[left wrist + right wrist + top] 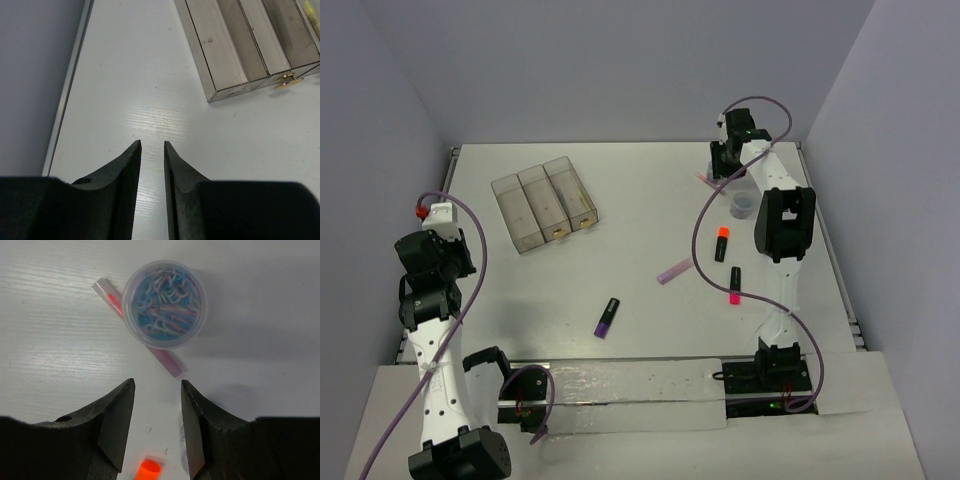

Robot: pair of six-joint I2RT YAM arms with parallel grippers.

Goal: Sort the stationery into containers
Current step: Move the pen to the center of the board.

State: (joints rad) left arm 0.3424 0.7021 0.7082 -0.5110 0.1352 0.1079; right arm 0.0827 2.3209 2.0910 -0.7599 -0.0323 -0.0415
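Right tool [157, 381], jaws apart, just short of clip tub [164, 304]

White table [650, 200]: markers [608, 316], bins [510, 215] (three joined)

Soft, even white light from overhead fills all three views; none is dim. From above, the matte white table [640, 210] looks bright and flat, with only faint shadows, and the glossy clear sheet [620, 392] along its near edge glints. In the left wrist view a pale streaked sheen lies on the table just ahead of the left claw [152, 145], whose black fingers are dark and featureless. The smoky clear plastic bins [227, 55] ahead and to the right are fairly sharp. Ahead of the right claw [157, 385], the clear round tub of paper clips [164, 304] throws a soft grey shadow rightward. The orange cap [148, 470] behind the fingertips is blurred and glowing.
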